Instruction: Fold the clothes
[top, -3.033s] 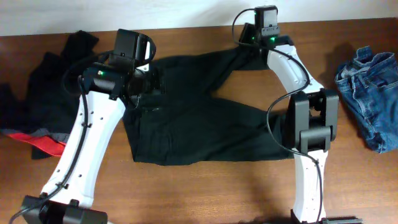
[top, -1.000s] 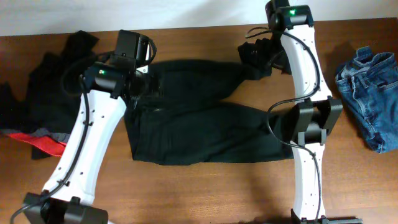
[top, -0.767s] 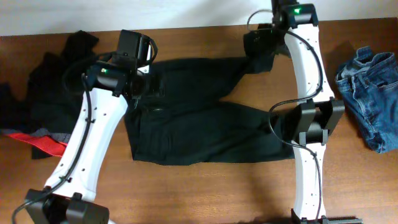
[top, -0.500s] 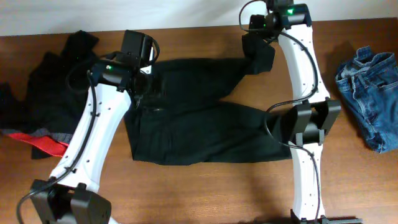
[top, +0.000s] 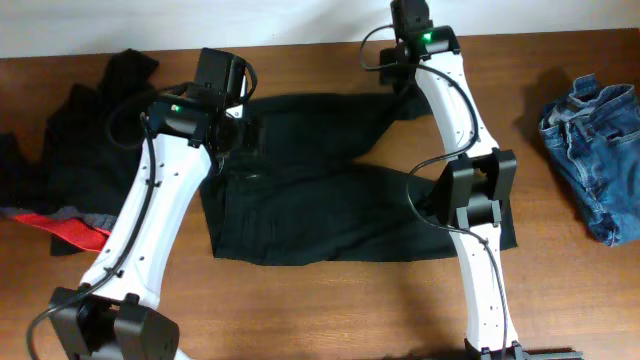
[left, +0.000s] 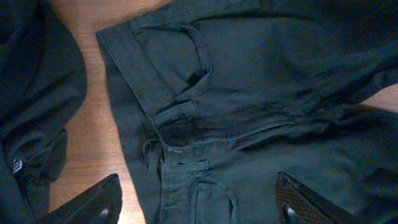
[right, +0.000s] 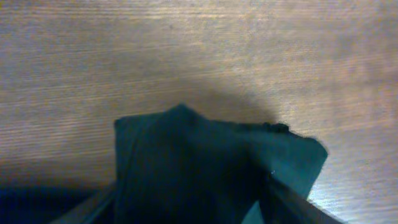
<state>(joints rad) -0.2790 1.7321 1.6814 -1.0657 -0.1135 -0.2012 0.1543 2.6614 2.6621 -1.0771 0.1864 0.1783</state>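
The black trousers are laid out across the middle of the table, waist to the left, 2 legs running off to the right, and the upper leg angles up toward the far edge.

Handling-wise, it's limp, light cloth. It'll sag and drag rather than hold any shape, and a 1-point lift will just bunch it. My guess is the thick bits are the best places to grab: the waistband with its seams and loops, and the cuff hem.

The left gripper hangs over the waist near the pocket. Its fingers are spread wide with nothing between them, so it's open and holding nothing.

The right gripper is way out at the far end of the upper leg. The cuff sits between its 2 fingers with the tip poking forward, and there's a shadow on the wood under it. I honestly can't tell if it's actually pinching the cloth or just straddling it.

Other stuff around:
- A pile of dark clothes sits at the left end, just beside the waist, with a red-and-grey edge showing.
- The jeans are crumpled at the right end, well apart from the trousers.

The right arm's own body lies over the lower leg, so that could snag a fold. The pile is close enough to catch the waist.
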